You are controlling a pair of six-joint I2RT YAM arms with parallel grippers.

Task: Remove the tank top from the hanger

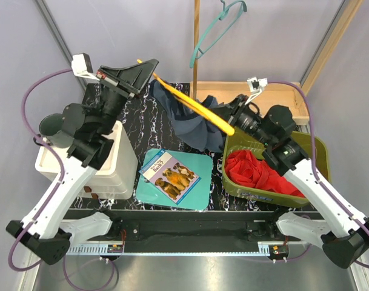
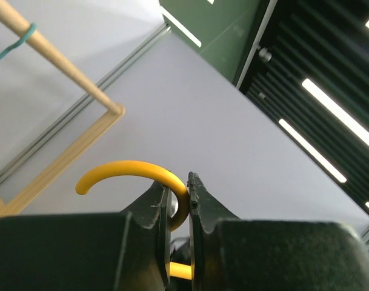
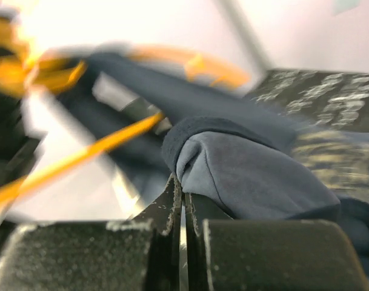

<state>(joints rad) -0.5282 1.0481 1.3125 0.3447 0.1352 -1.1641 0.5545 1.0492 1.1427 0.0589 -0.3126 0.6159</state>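
The navy tank top point(image 1: 185, 118) hangs on a yellow hanger point(image 1: 199, 106) held slantwise above the table's middle. My left gripper point(image 1: 149, 70) is shut on the hanger's hook, which curves out between the jaws in the left wrist view point(image 2: 126, 168); the gripper point(image 2: 179, 185) there points up at the wall. My right gripper point(image 1: 225, 111) sits at the hanger's lower right end. In the right wrist view it point(image 3: 183, 187) is shut on a folded edge of the tank top point(image 3: 251, 173), with a blurred hanger bar point(image 3: 90, 151) to the left.
A green basket point(image 1: 320, 157) with red cloth point(image 1: 251, 170) stands right. A teal board point(image 1: 199, 182) carrying a book point(image 1: 170, 174) lies in front. A white box point(image 1: 120, 167) stands left, a wooden tray point(image 1: 287, 97) at the back. A teal hanger point(image 1: 217, 30) hangs on a wooden pole point(image 1: 196, 42).
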